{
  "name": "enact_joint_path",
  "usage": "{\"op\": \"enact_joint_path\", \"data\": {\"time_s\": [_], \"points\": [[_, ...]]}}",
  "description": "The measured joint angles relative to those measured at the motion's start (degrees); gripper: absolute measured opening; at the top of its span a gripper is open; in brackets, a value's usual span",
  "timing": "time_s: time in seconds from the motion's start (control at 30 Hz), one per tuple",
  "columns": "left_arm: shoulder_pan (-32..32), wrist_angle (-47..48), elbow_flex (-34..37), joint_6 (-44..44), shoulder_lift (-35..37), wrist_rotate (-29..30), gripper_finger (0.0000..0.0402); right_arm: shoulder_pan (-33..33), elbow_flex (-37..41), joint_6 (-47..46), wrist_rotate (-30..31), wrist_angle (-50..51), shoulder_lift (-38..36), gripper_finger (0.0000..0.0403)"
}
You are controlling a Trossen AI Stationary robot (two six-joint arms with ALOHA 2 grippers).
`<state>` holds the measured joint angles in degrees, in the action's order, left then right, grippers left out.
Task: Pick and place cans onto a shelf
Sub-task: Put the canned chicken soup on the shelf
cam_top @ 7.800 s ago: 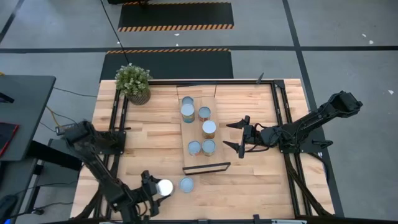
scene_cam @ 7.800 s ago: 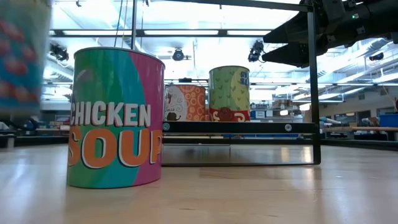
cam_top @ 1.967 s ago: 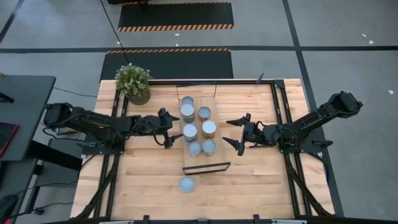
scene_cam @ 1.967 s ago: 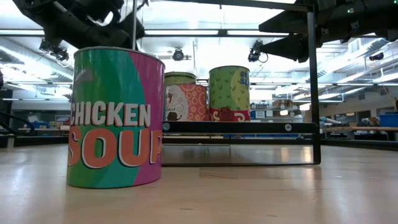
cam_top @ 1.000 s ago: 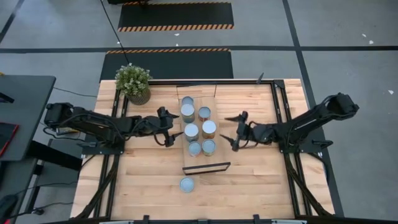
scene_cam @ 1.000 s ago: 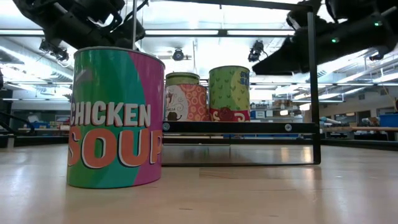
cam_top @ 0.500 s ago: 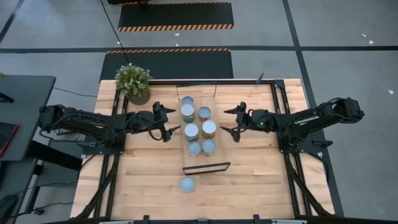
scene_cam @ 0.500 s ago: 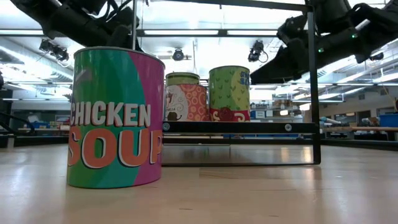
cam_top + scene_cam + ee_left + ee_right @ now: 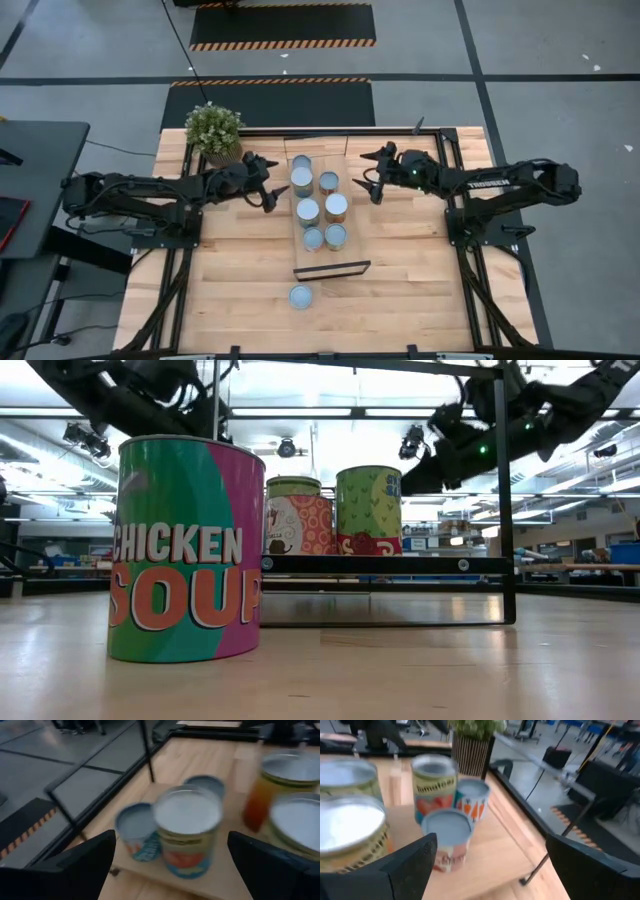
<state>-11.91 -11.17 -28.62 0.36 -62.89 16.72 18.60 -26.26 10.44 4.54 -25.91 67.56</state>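
1. Seven cans (image 9: 307, 211) stand on the shelf (image 9: 318, 255), a pale board at the centre of the wooden surface (image 9: 400, 280): three at its 12 o'clock end, two in the middle, two smaller ones toward 6 o'clock.
2. An eighth can, the chicken soup can (image 9: 300, 296), stands alone on the surface at 6 o'clock from the shelf.
3. The left end effector (image 9: 268, 183) hovers at 9 o'clock of the far cans, fingers spread, grasping nothing.
4. The right end effector (image 9: 372, 176) hovers at 3 o'clock of them, likewise released and empty.
5. A potted plant (image 9: 214, 132) sits at the surface's 11 o'clock corner.
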Motion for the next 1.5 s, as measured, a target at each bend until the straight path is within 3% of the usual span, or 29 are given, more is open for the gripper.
{"op": "enact_joint_path", "data": {"time_s": [0.2, 0.37, 0.6, 0.93, 1.5], "points": [[-3.72, -0.93, 0.00, 0.67, -2.74, -0.01, 0.0389, 2.32, 0.00, -0.19, -2.33, -1.31, 5.06, 0.0382], [-5.41, -0.92, 0.00, 3.40, -1.80, -0.04, 0.0389, 4.68, 0.00, 1.17, -1.73, -4.47, 5.02, 0.0382], [-7.70, -0.65, 0.00, 6.20, -0.33, -0.03, 0.0389, 9.05, -0.08, 1.30, -6.40, -7.06, 4.89, 0.0382], [-11.32, -0.87, 0.00, 6.30, -0.33, -0.05, 0.0389, 10.85, -6.71, 4.61, -7.84, -0.24, 7.07, 0.0382], [-14.87, 0.80, 0.00, 1.36, -1.23, -0.02, 0.0389, 13.35, -12.23, 7.12, -7.42, -0.08, 16.72, 0.0382]]}}
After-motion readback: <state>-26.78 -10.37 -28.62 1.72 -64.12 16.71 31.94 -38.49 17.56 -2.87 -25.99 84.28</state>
